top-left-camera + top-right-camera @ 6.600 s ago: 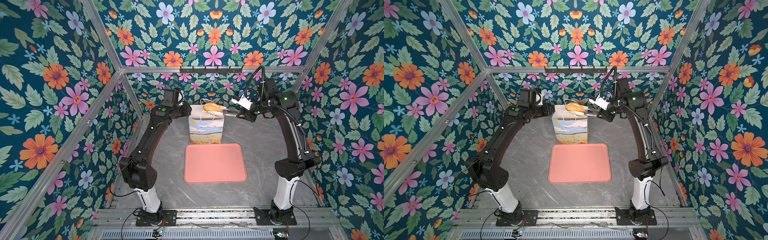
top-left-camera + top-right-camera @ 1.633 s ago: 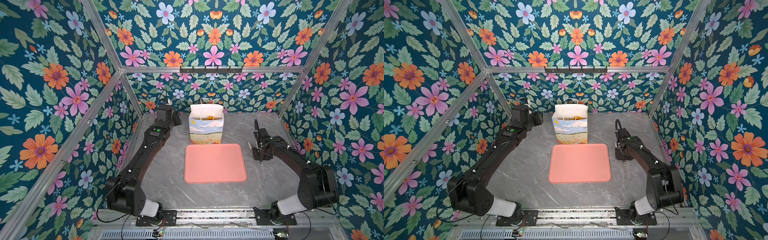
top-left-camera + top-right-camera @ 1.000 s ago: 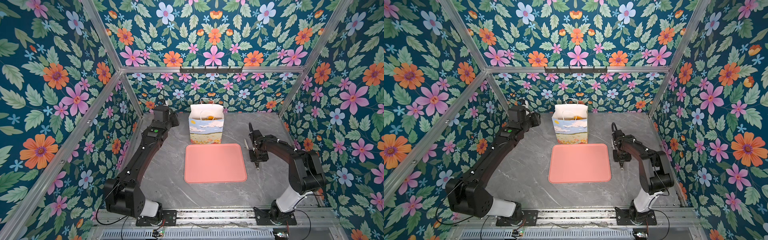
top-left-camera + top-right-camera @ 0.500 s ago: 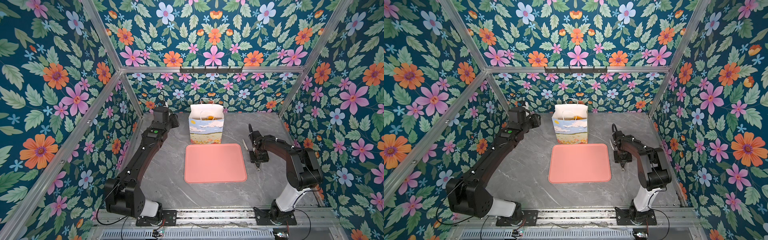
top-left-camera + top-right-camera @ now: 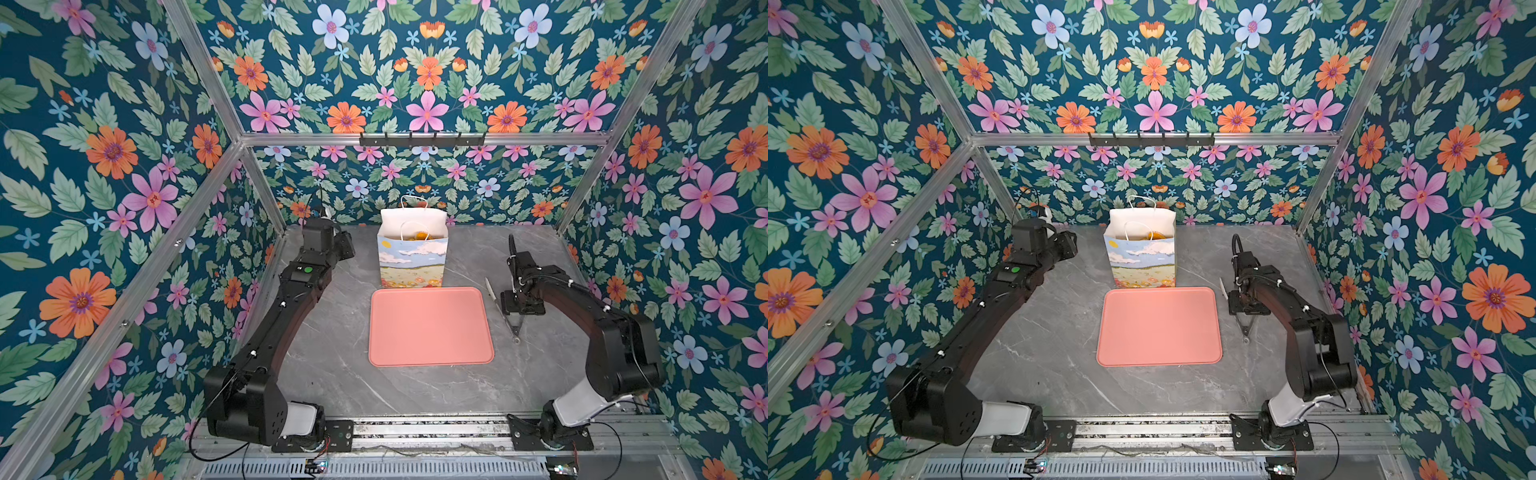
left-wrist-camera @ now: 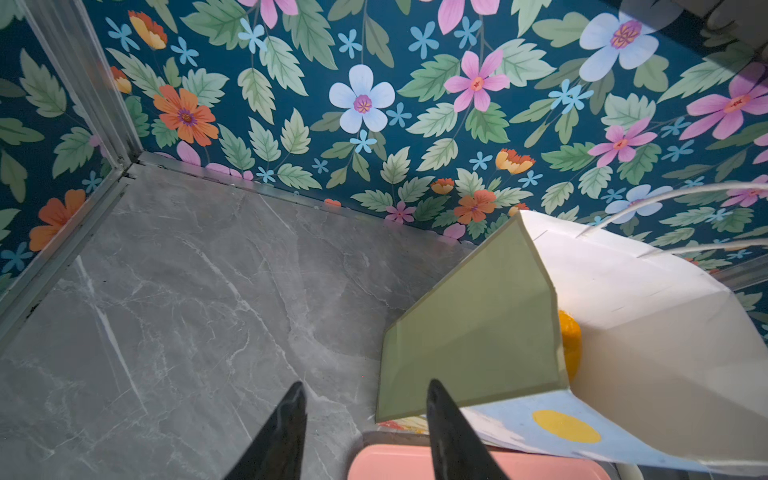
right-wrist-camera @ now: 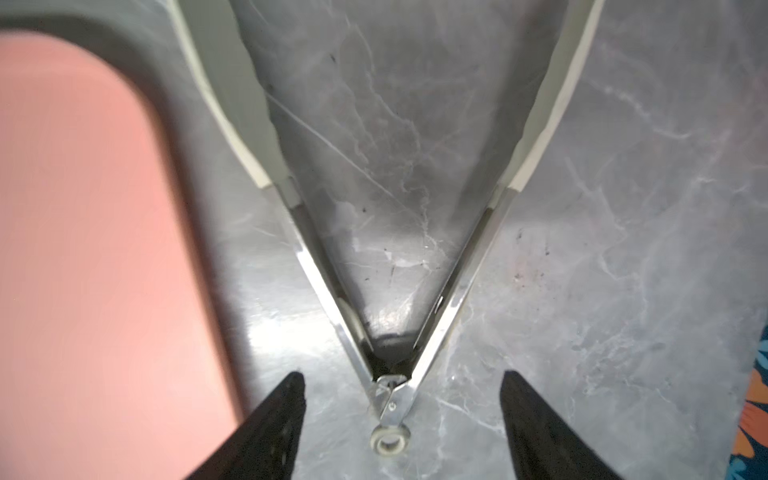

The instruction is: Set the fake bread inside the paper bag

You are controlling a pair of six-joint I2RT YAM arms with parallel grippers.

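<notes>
fake bread (image 5: pixel 417 237) half-hidden in paper bag (image 5: pixel 411 266)

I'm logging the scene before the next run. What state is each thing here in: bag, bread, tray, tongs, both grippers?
paper bag: upright, top open.
fake bread: inside the bag, only partly visible.
pink tray: flat on the table, nothing on it.
tongs: lying beside the tray, arms spread, ungripped.
left gripper: open, empty, beside the bag.
right gripper: open, over the tongs' hinge, holding nothing.
</notes>
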